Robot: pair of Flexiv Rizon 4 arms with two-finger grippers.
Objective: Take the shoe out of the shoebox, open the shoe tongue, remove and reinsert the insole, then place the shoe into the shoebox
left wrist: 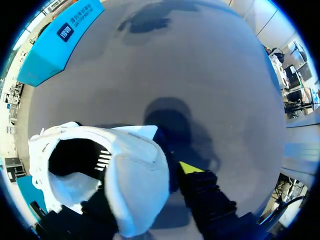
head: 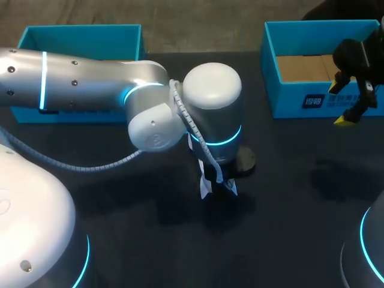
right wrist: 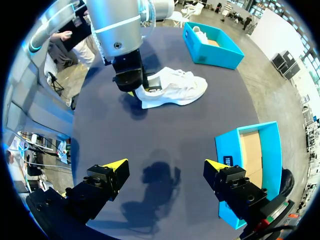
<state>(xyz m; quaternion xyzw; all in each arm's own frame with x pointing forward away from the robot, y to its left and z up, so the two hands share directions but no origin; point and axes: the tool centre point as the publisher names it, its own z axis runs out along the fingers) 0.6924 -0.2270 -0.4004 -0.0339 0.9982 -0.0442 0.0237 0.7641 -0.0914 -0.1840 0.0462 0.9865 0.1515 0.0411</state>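
Observation:
The white shoe (right wrist: 175, 87) stands upright on the dark table, mid-table. My left gripper (left wrist: 145, 185) is down at its heel (left wrist: 137, 195): the heel's back wall stands between the fingers, with one finger in the shoe's opening and the yellow-tipped finger (left wrist: 189, 167) outside, a thin dark gap beside it. In the head view my left wrist (head: 210, 108) hides nearly all of the shoe (head: 206, 187). My right gripper (right wrist: 166, 165) hangs open and empty, high above the table by the near shoebox (right wrist: 252, 155), at the box's front wall (head: 345, 105).
A second blue box (head: 81, 42) stands at the back left; something white lies in it (right wrist: 198, 31). The right box (head: 318, 60) shows a bare cardboard floor. A black round disc (head: 245, 161) lies beside my left wrist.

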